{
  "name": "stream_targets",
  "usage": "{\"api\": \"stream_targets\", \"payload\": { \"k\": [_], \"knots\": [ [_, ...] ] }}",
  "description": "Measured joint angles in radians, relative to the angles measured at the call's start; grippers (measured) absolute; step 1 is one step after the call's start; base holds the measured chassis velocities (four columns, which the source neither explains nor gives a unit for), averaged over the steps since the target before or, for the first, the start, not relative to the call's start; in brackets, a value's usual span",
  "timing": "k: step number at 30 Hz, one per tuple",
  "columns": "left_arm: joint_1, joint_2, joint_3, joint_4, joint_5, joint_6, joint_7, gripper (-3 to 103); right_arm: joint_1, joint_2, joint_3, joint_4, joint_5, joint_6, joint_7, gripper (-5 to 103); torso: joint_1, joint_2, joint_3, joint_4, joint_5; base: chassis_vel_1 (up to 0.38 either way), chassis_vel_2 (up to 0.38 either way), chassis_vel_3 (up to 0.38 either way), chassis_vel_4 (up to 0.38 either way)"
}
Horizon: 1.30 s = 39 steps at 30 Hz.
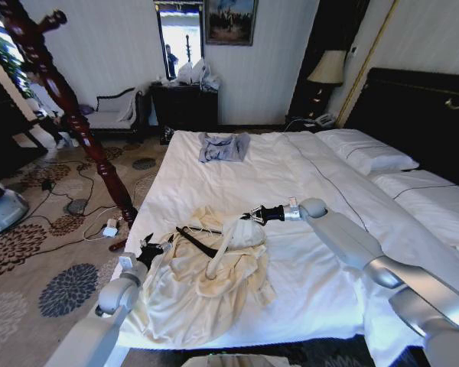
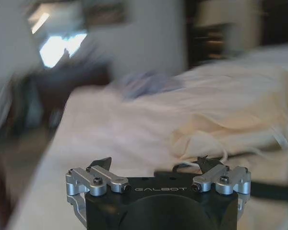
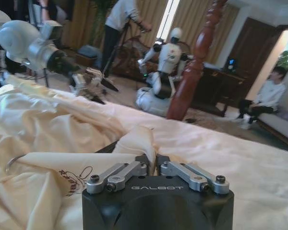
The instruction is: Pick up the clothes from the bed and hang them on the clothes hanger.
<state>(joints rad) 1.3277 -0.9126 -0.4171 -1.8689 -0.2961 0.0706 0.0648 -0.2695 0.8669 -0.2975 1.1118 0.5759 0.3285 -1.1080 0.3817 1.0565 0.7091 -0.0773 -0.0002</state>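
Cream clothes (image 1: pixel 206 287) heaped on near edge of bed (image 1: pixel 306 176). Left gripper (image 1: pixel 154 246) spread wide at heap's left edge. Right gripper (image 1: pixel 249 217) pinched on raised fold. Clothes hanger (image 1: pixel 61 95) on heap, between grippers.

The clothes (image 1: pixel 206 287) lie heaped on the bed (image 1: pixel 306 183) near its front left corner. The clothes hanger (image 1: pixel 76 126) lies on top of the heap. A small folded garment (image 1: pixel 223 147) lies farther back on the bed, and pillows (image 1: pixel 367 153) lie at the right.
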Motion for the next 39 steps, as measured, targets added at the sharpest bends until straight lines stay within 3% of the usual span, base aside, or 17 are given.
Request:
{"api": "stream_targets", "payload": {
  "k": [2, 5, 6, 7, 9, 14, 15, 17, 20, 22, 31, 33, 39],
  "knots": [
    [-0.046, 0.096, 0.039, 0.025, 0.136, -0.098, 0.068, 100, -0.004, -0.006, 0.017, 0.008, 0.002, -0.017, 0.012, 18, 0.0, 0.0, 0.0, 0.0002, 0.0001, 0.0, 0.0, 0.0, 0.0],
    [-0.111, 0.155, 0.089, 0.047, 0.177, -0.137, 0.104, 100, -0.005, -0.011, 0.024, 0.008, 0.002, -0.019, 0.017, 24, 0.0, 0.0, 0.0, -0.0004, 0.0002, 0.0, 0.0, 0.0, 0.0],
    [-0.186, 0.195, 0.161, 0.07, 0.184, -0.152, 0.14, 100, -0.007, -0.016, 0.028, 0.008, 0.002, -0.018, 0.021, 34, 0.0, 0.0, 0.0, -0.0012, 0.0002, 0.0, 0.0, 0.0, 0.0],
    [-0.214, 0.206, 0.19, 0.08, 0.185, -0.154, 0.153, 100, -0.009, -0.018, 0.03, 0.008, 0.002, -0.017, 0.023, 40, 0.0, 0.0, 0.0, -0.0012, 0.0, 0.0, 0.0, 0.0, 0.0],
    [-0.248, 0.219, 0.231, 0.092, 0.187, -0.155, 0.173, 100, -0.013, -0.019, 0.032, 0.008, 0.002, -0.016, 0.025, 40, 0.0, 0.0, 0.0, -0.0014, 0.0003, 0.0, 0.0, 0.0, 0.0],
    [-0.322, 0.249, 0.362, 0.142, 0.221, -0.173, 0.251, 100, -0.025, -0.013, 0.034, 0.003, 0.0, -0.009, 0.04, 61, 0.0, 0.0, 0.0, 0.0002, 0.0001, 0.0, 0.0, 0.0, 0.0],
    [-0.328, 0.249, 0.378, 0.148, 0.226, -0.175, 0.259, 100, -0.027, -0.012, 0.034, 0.001, -0.001, -0.008, 0.041, 61, 0.0, 0.0, 0.0, 0.0003, 0.0001, 0.0, 0.0, 0.0, 0.0],
    [-0.357, 0.246, 0.439, 0.174, 0.25, -0.185, 0.272, 100, -0.035, -0.009, 0.034, -0.008, -0.002, -0.004, 0.048, 72, 0.0, 0.0, 0.0, -0.0003, 0.0, 0.0, 0.0, 0.0, 0.0],
    [-0.369, 0.24, 0.46, 0.186, 0.263, -0.187, 0.272, 100, -0.037, -0.008, 0.034, -0.012, -0.004, -0.003, 0.05, 78, 0.0, 0.0, 0.0, -0.0008, 0.0003, 0.0, 0.0, 0.0, 0.0],
    [-0.401, 0.216, 0.484, 0.226, 0.299, -0.194, 0.258, 100, -0.04, -0.007, 0.035, -0.014, -0.006, 0.001, 0.051, 93, 0.0, 0.0, 0.0, -0.0003, 0.0002, 0.0, 0.0, 0.0, 0.0],
    [-0.477, 0.141, 0.522, 0.324, 0.348, -0.205, 0.233, 99, -0.041, -0.005, 0.031, -0.014, -0.008, 0.006, 0.053, 100, 0.0, 0.0, 0.0, -0.0004, 0.0003, 0.0, 0.0, 0.0, 0.0],
    [-0.536, 0.074, 0.574, 0.387, 0.386, -0.226, 0.232, 98, -0.041, -0.003, 0.03, -0.01, -0.009, 0.007, 0.058, 100, 0.0, 0.0, 0.0, -0.0006, 0.0001, 0.0, 0.0, 0.0, 0.0],
    [-0.598, 0.035, 0.637, 0.453, 0.411, -0.249, 0.232, 98, -0.045, -0.004, 0.031, -0.002, -0.01, 0.009, 0.065, 100, 0.0, 0.0, 0.0, -0.0005, 0.0003, 0.0, 0.0, 0.0, 0.0]
  ]
}}
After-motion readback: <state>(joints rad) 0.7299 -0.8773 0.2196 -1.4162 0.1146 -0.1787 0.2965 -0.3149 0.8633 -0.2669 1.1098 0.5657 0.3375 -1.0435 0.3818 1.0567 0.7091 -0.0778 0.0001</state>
